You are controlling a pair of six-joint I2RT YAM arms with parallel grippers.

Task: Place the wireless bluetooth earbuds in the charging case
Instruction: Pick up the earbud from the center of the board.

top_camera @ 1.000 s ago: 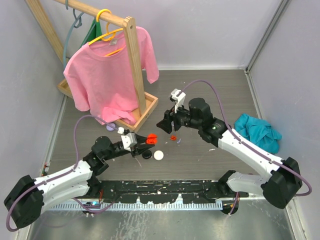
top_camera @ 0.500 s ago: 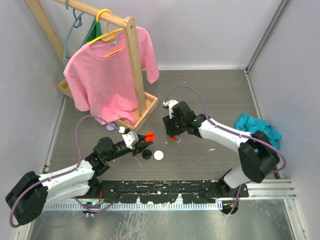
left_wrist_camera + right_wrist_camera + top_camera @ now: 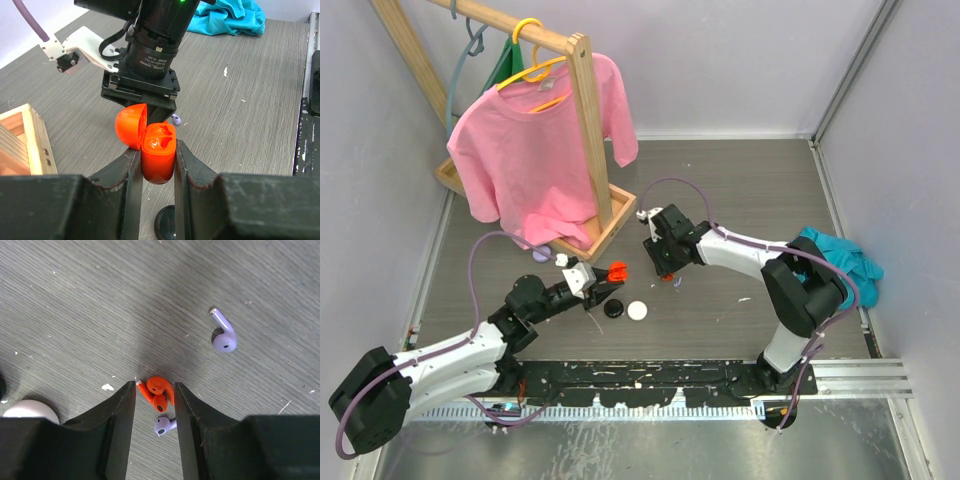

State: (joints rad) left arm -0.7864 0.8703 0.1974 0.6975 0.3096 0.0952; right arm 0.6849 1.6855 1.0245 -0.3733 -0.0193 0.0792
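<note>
My left gripper (image 3: pixel 157 156) is shut on the orange-red charging case (image 3: pixel 158 159), lid (image 3: pixel 131 125) open, held above the table; it also shows in the top view (image 3: pixel 616 270). My right gripper (image 3: pixel 155 390) is down at the table, jaws narrowly open, straddling two orange-red earbuds (image 3: pixel 159 391) that lie together on the table. A purple earbud (image 3: pixel 164 425) lies between the fingers further in. A second purple earbud (image 3: pixel 223 337) lies apart to the right. In the top view the right gripper (image 3: pixel 660 266) partly hides the orange earbuds.
A black round case (image 3: pixel 614 310) and a white round case (image 3: pixel 637 311) lie below the left gripper. A purple case (image 3: pixel 541 255) lies by the wooden rack base (image 3: pixel 610 235) with the pink shirt (image 3: pixel 535 150). A teal cloth (image 3: pixel 835 262) lies at right.
My right gripper has come down to the table over the orange-red earbuds. My left gripper with the open case has hardly moved.
</note>
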